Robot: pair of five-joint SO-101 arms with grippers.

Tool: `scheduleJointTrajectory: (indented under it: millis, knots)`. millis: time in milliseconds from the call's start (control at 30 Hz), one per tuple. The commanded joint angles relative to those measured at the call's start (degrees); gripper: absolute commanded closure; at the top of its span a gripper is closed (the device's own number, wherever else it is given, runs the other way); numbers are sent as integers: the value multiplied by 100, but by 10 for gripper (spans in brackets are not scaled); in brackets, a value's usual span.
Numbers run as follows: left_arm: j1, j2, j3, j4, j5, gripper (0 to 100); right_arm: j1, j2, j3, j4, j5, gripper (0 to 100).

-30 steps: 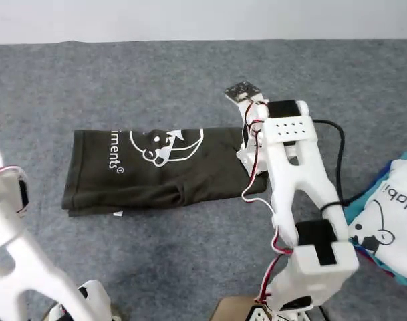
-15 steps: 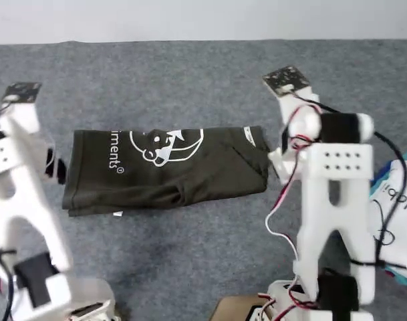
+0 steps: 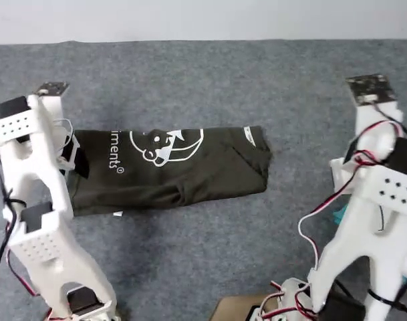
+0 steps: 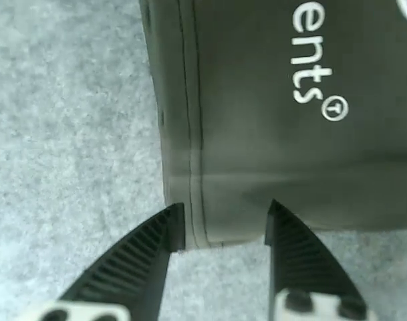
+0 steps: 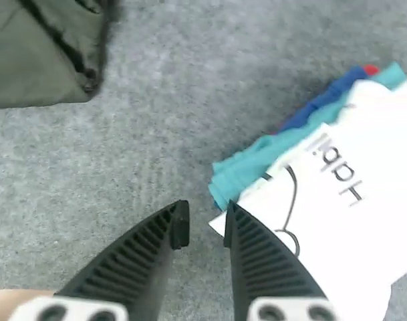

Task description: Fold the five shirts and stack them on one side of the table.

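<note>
Dark olive shirt (image 3: pixel 190 174) with white print; white shirt (image 5: pixel 350 227), black lettering; teal shirt (image 5: pixel 243 170); blue shirt (image 5: pixel 323 100); grey table (image 3: pixel 190 73).

Grey, felt-like table (image 3: pixel 190 261) surface, bounded along the far edge by a pale wall strip (image 3: pixel 190 20). 1 tan flat object (image 3: pixel 231 311) is shown at the near edge, partly cut off.

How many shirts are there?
5: dark shirt folded mid-table; piled by the right gripper, white shirt on top, then teal shirt, blue shirt and a red sliver. More may be hidden.
</note>
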Motion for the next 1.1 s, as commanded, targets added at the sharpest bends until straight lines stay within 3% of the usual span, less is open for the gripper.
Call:
scheduleJointTrajectory:
  millis: [0, 367, 867, 1067]
  knots:
    - [-79, 141, -356, 26, -132, 792, 215, -233, -35, 233, 44, 897]
    - [-387, 862, -1086, -9, -484, 786, 233, -233, -35, 233, 26, 897]
    - [79, 1873, -1086, -343, -448, 792, 224, -242, -62, 242, 18, 897]
    - [325, 2031, -1077, -211, -457, 929, 224, -242, -62, 242, 18, 897]
